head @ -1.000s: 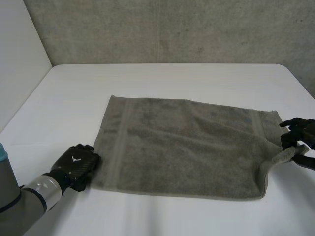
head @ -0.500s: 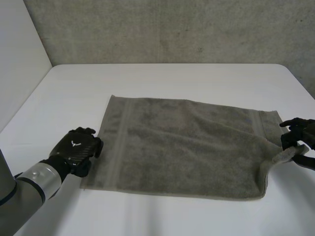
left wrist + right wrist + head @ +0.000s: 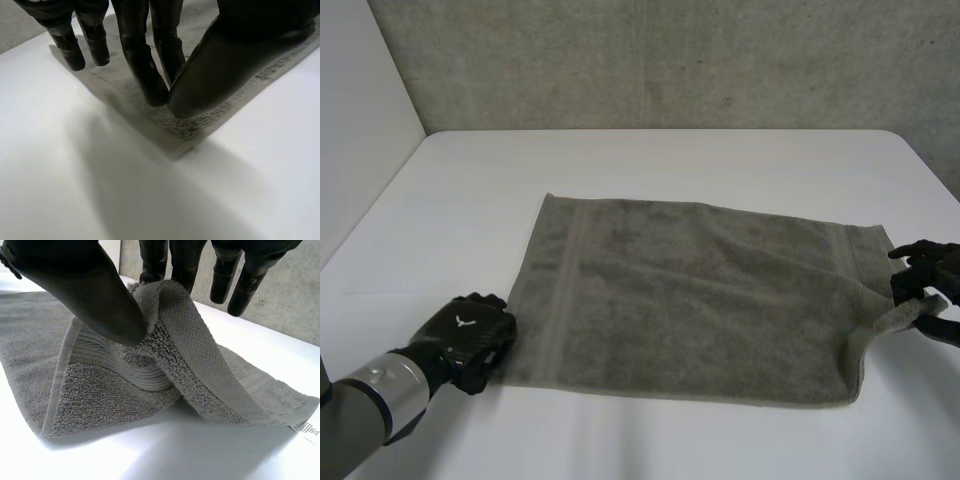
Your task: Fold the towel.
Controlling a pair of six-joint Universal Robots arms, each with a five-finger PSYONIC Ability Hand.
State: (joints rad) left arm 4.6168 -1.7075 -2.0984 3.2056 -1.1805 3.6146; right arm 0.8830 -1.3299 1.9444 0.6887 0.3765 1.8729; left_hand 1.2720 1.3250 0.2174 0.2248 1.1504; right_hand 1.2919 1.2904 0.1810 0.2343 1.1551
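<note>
As the right wrist view shows, right hand [image 3: 85,285] pinches the towel [image 3: 200,365] edge.

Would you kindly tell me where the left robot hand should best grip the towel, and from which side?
Its near left corner, approached from the bare table outside the left edge: the towel lies flat there, and the right robot hand pinches the opposite end.

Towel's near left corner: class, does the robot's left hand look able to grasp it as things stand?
Probably yes. The left hand has its fingertips and thumb on that corner of the towel, which lies flat on the table, and nothing stands between them.
</note>
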